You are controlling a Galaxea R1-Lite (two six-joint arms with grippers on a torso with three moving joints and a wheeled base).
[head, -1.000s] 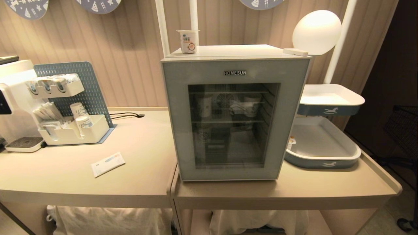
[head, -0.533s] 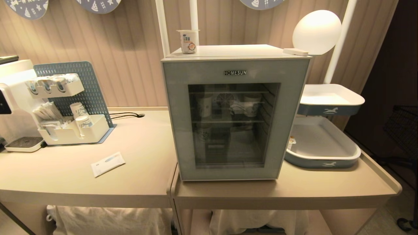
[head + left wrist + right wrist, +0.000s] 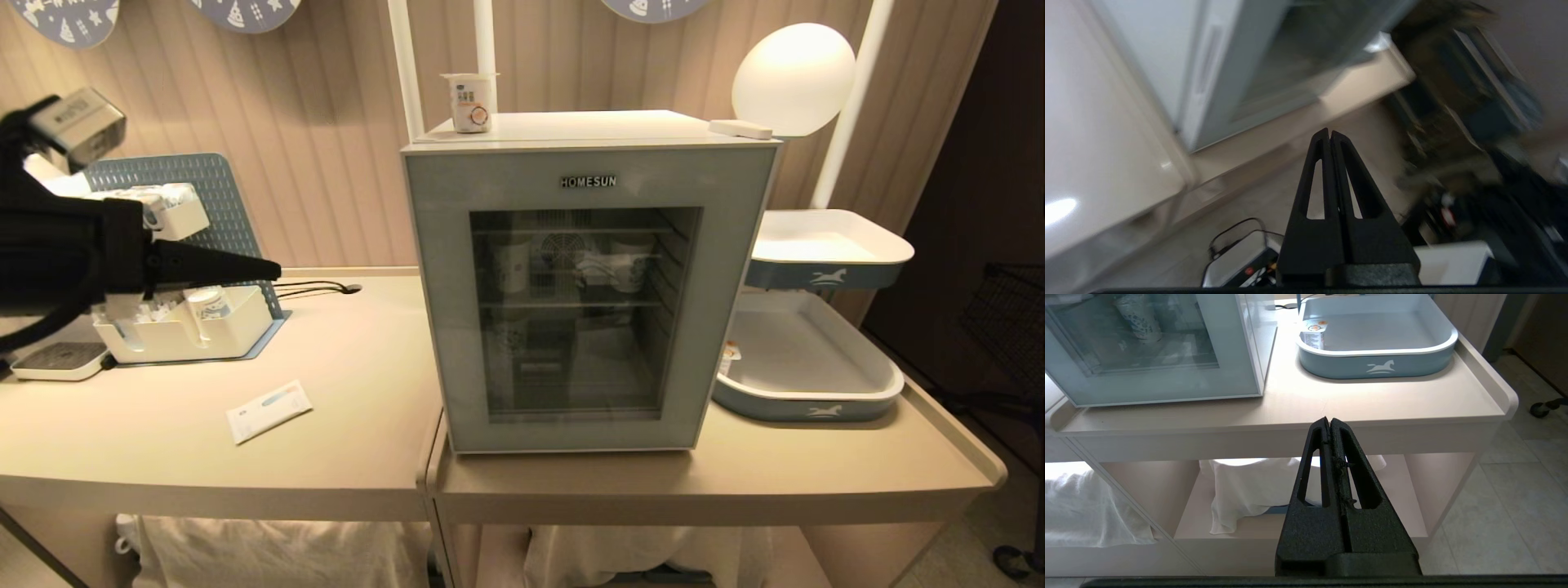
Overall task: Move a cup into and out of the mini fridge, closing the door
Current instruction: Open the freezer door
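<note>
Cup (image 3: 471, 104) sits untouched atop the mini fridge (image 3: 588, 131), door (image 3: 588, 302) shut (nothing begun), left gripper (image 3: 273, 268) jaws together, empty.

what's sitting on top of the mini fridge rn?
On the mini fridge, a small yogurt-type cup stands at the front left of its top, and a flat white bar lies at the right edge. Nothing else shows there.
</note>
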